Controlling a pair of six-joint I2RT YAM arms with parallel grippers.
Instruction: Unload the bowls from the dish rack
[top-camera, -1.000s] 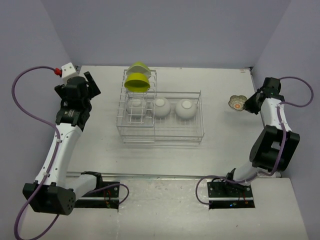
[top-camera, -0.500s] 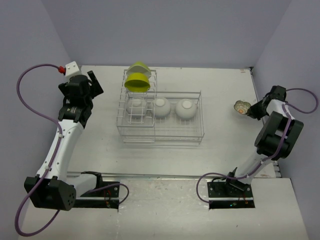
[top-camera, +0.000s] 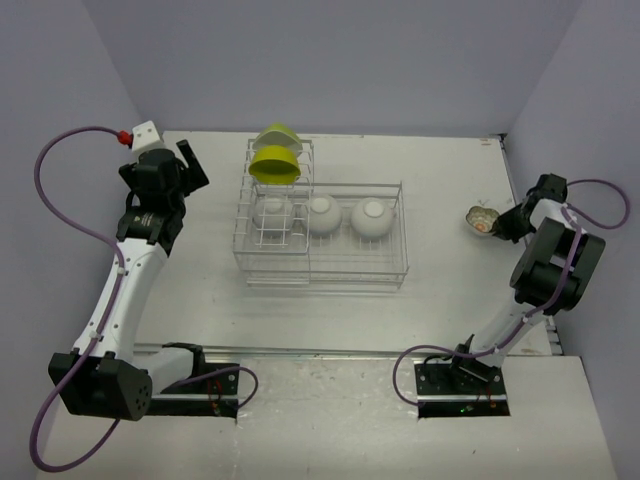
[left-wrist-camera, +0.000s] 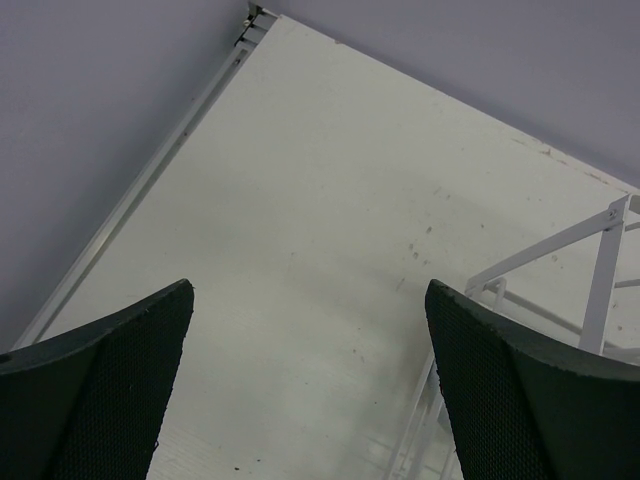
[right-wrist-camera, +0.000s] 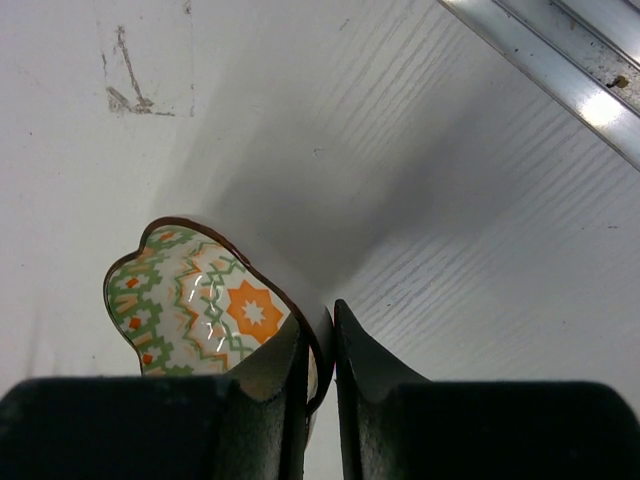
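Patterned bowl (right-wrist-camera: 200, 300) pinched by its rim in the right hand (right-wrist-camera: 318, 335), out by the right edge of the surface (right-wrist-camera: 450, 250).
Set-down looks next: lower, then let go. The wrist and overhead views show that grip; overhead shows the dish rack (top-camera: 320, 268) holding five bowls (top-camera: 370, 217), left hand (left-wrist-camera: 308, 300) spread wide beside it.

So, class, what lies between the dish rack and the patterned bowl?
Only bare table, seen in the top view, separates the dish rack from the patterned bowl.
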